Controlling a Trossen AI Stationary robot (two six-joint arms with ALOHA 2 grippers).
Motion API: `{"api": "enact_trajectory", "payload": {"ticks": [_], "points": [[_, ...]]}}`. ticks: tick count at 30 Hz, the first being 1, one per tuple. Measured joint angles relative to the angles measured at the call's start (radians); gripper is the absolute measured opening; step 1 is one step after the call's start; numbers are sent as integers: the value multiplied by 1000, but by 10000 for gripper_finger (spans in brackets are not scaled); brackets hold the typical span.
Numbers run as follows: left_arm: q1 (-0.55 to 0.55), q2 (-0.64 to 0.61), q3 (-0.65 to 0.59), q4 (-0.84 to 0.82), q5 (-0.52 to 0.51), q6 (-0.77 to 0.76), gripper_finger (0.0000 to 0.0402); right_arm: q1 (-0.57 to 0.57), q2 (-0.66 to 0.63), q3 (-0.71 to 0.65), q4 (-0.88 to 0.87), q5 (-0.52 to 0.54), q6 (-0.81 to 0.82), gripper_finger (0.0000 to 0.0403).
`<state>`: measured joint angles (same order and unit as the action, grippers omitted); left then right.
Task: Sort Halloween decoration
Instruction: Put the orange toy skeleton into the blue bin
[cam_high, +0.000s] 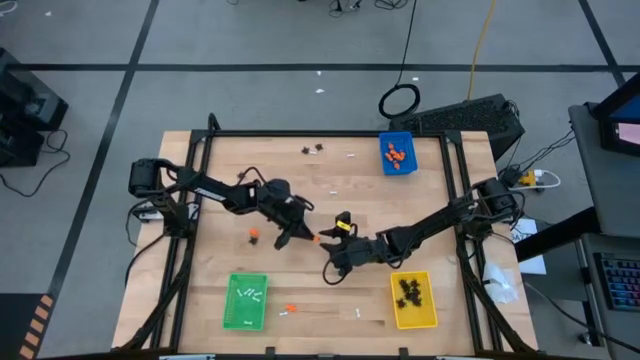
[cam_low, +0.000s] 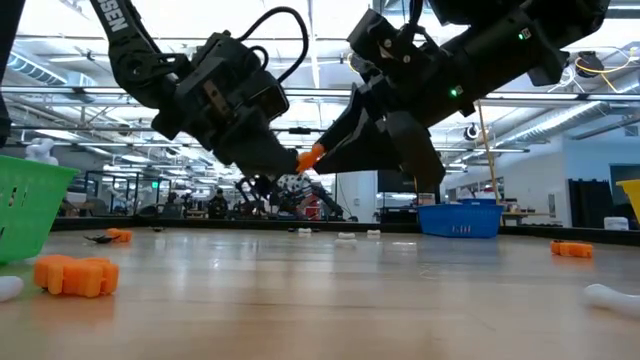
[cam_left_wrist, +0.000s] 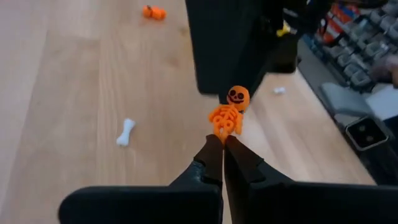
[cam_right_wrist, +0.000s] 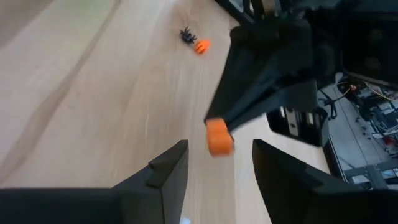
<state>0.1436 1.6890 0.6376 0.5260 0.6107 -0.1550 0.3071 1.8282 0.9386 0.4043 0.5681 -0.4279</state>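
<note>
Orange is what I see pinched at the tip of my left gripper (cam_left_wrist: 222, 138): a tiny orange skeleton figure (cam_left_wrist: 229, 112) with a grinning round head, held by its lower end between the two closed fingers. From above, the left gripper (cam_high: 300, 235) sits near the middle of the wooden table (cam_high: 200, 290), and the orange skeleton figure (cam_high: 316, 239) shows as a small speck at its tip. At table height the piece (cam_low: 310, 156) hangs well off the surface, between the two dark arms.

My right gripper (cam_right_wrist: 214, 158) faces it from close by, fingers partly open with nothing between them; the orange piece (cam_right_wrist: 219, 137) sits just ahead of the gap, clamped in the other arm's tip. In the overhead picture the right gripper (cam_high: 335, 262) lies just beside the left one, toward the near edge.

Around the table, the blue tray (cam_high: 397, 154) at the far side holds orange bits, the yellow tray (cam_high: 414, 300) at the near right holds black spider shapes, and the green tray (cam_high: 246, 301) at the near left holds white bones. Loose pieces are scattered on the wood: an orange lump (cam_high: 254, 235) beside the left arm, another orange piece (cam_high: 291, 307) and a white bone (cam_high: 352, 314) near the front edge, and dark spiders (cam_high: 312, 150) at the far side.
</note>
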Motion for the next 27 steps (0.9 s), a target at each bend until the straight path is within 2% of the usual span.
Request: {"api": "enact_trajectory", "payload": {"ticks": [5, 8, 13, 21, 24, 27], "points": [[0, 0, 0, 37, 12, -45, 1, -2, 0, 0, 56, -21, 1, 166], [0, 0, 0, 34, 14, -49, 1, -2, 0, 1, 72, -22, -1, 150], [0, 0, 0, 46, 18, -49, 1, -13, 0, 1, 61, -29, 33, 105], [0, 0, 1, 46, 16, -49, 1, -32, -1, 1, 39, -102, 89, 23], [0, 0, 0, 54, -1, -37, 0, -32, -3, 1, 28, -98, 105, 20], [0, 0, 0, 69, -9, -10, 17, -32, -25, 1, -5, -100, 131, 20]]}}
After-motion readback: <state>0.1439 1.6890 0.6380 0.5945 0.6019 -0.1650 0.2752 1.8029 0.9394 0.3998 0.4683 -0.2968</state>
